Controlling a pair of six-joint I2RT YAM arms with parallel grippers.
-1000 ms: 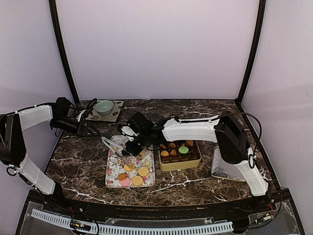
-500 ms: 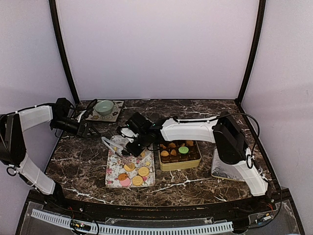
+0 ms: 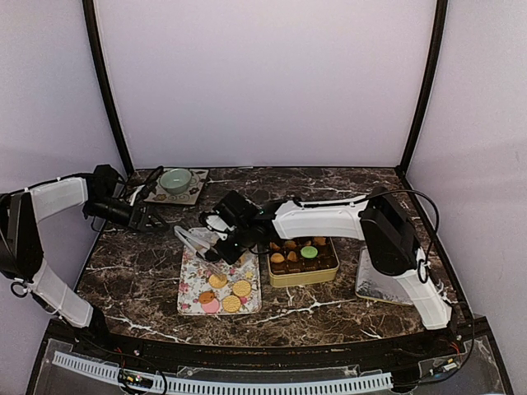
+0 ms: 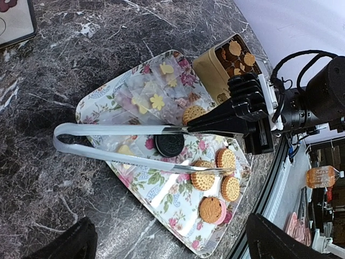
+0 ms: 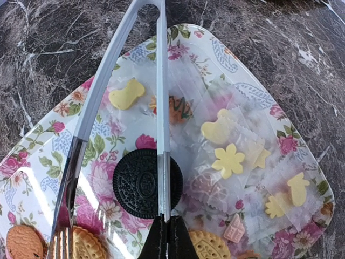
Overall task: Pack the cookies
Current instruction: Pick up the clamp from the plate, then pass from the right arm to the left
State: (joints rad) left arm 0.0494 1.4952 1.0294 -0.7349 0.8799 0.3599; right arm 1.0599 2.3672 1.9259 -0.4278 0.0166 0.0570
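The cookies (image 3: 230, 293) lie on a flower-patterned tray (image 3: 188, 305): golden round ones (image 4: 204, 178), a pink-filled one (image 4: 211, 210) and a dark sandwich one (image 5: 143, 183). Clear packets of small yellow shaped biscuits (image 5: 229, 159) cover the tray's far part. My right gripper (image 5: 167, 222) is shut on one arm of a pair of metal tongs (image 5: 161, 124), just above the dark cookie. The tongs' other arm (image 4: 124, 161) splays free, its tip by a golden cookie. My left gripper (image 3: 152, 218) stands open at the back left, holding nothing.
A gold tin (image 3: 301, 279) with cookies in paper cups sits right of the tray. A green bowl (image 3: 175, 179) rests on a mat at the back left. A silvery lid (image 3: 380, 286) lies at the right by the right arm's base.
The right gripper's jaws have closed fully on the tong arm, and the tongs' looped end has shifted slightly. The left arm has not moved.
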